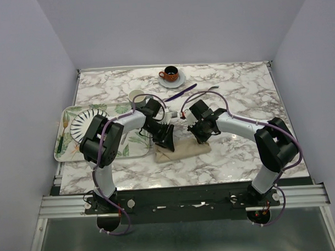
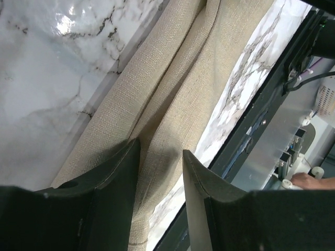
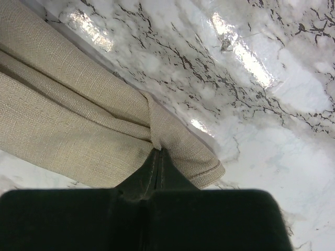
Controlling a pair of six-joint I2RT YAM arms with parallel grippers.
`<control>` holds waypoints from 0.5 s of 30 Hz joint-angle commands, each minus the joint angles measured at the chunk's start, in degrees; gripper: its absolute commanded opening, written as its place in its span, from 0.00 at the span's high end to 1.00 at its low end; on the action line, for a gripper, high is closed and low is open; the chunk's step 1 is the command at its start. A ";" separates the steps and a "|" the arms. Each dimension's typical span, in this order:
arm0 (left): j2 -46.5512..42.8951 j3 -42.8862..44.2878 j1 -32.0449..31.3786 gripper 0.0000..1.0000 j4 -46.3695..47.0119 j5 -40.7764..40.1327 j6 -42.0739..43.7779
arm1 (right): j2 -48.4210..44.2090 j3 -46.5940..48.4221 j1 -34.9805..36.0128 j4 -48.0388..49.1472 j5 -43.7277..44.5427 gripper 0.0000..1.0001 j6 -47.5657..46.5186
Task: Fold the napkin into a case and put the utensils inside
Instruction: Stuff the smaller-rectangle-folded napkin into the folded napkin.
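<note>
I am pressing the two fingers of my right hand point(image 3: 158, 151) tight together. They are pinching a small pucker of the plain beige-tan cloth napkin point(image 3: 63, 104) close to its right end, just beside a stitched corner. That corner is lying flat on the white, grey-veined marble surface point(image 3: 261, 104). The cloth is gathering into a short crease where my fingertips are biting it.

My left hand point(image 2: 160, 149) is standing partly spread over the other end of the napkin, its dark fingers point(image 2: 118, 183) apart and pointing down. A long raised fold of the cloth is running up between them. I cannot tell whether the tips are touching the weave.

From above, the napkin is lying folded into a long band across the near middle of the surface, stretching between my two hands. Its left end is sitting just beside the rectangular leaf-printed tray point(image 1: 66, 148), which is carrying a white ribbed plate point(image 1: 86, 124).

Farther back, the slim dark purple knife point(image 1: 181, 92) and the silver metal fork point(image 1: 207, 91) are lying near each other on the marble, the knife to the left. Both are well apart from the napkin, and neither hand is touching them. Behind them, an orange cup point(image 1: 170, 73) is sitting on a white saucer point(image 1: 180, 80).
</note>
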 commanded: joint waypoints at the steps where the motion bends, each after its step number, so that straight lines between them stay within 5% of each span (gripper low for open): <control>1: -0.67 -0.43 -0.16 0.53 -2.29 0.71 1.35 | 2.05 -0.04 -0.28 -1.17 -0.27 0.99 -0.46; 7: 0.03 -0.17 -1.48 0.55 -2.20 1.86 1.27 | 1.70 -0.04 -0.28 -1.52 -0.27 0.99 -0.37; 15: 1.88 2.29 -1.48 0.84 -0.80 1.86 -1.10 | 1.08 0.75 -0.28 -2.05 -0.36 0.99 -0.46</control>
